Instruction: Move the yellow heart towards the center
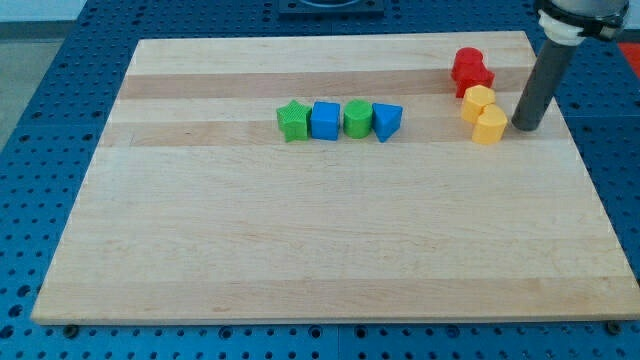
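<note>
— Pale wood is what we are working over: the light wooden board (300, 240) is lying on a blue perforated table (60, 120). Where are we standing?

— We are resting my tip (527, 127) on the board near the view's right edge, just to the right of the yellow heart-shaped block (490, 125), close beside it; we cannot tell if it is touching. A bare rod, it is gripping nothing.

— What is lying around the heart?

— A second yellow block (478, 101), shape unclear, is touching it from the upper left, and two red blocks (470, 70) are sitting just above that pair.

— And toward the middle?

— We are seeing a row lying left of the heart, above the centre: a green star-shaped block (292, 121), a blue cube (325, 120), a green rounded block (357, 118) and a blue triangular block (387, 121), side by side.
</note>
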`<state>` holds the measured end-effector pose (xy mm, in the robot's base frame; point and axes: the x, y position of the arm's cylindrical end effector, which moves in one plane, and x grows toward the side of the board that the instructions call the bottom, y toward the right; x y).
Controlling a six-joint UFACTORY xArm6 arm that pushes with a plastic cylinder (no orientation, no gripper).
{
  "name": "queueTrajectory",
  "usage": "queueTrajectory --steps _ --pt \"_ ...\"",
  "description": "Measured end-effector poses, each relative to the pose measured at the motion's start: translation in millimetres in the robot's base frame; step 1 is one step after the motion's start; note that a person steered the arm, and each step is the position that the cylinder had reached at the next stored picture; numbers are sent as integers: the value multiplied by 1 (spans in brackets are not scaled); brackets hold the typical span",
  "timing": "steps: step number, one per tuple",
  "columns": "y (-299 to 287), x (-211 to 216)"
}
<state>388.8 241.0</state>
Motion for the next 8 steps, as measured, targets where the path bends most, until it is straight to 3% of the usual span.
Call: queueTrajectory --steps 2,5,8 --pt "-29 32" --pt "8 -11" --pt "-75 -10"
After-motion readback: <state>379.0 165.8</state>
